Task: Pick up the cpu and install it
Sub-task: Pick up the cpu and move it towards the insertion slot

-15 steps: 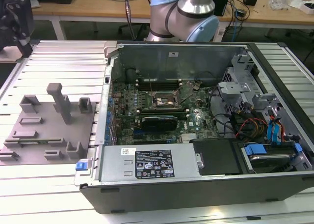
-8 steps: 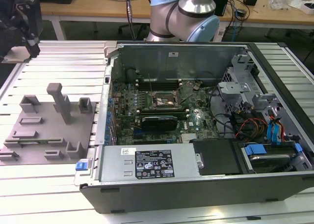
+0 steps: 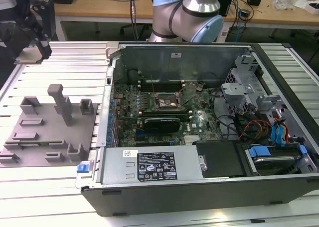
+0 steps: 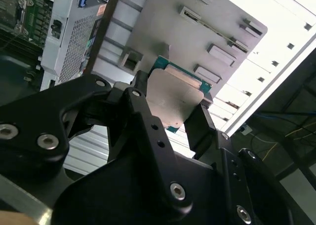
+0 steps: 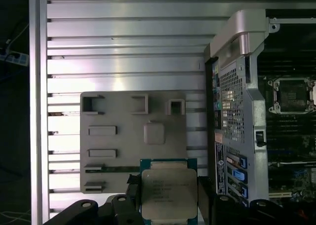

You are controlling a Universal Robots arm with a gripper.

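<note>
Pickup is judged complete: the cpu (image 5: 169, 191) is clamped at opposite edges by the clenched end effector (image 5: 169, 198), clear of the grey fixture plate (image 5: 118, 116) on the worktop (image 5: 123, 47), while the motherboard socket (image 5: 291, 95) is seen unfilled, so installation is left.

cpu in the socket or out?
Out. The gripper holds the cpu outside the case, apart from the socket.

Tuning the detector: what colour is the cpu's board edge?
The cpu edge is teal-green; clearest in the first wrist view.
</note>
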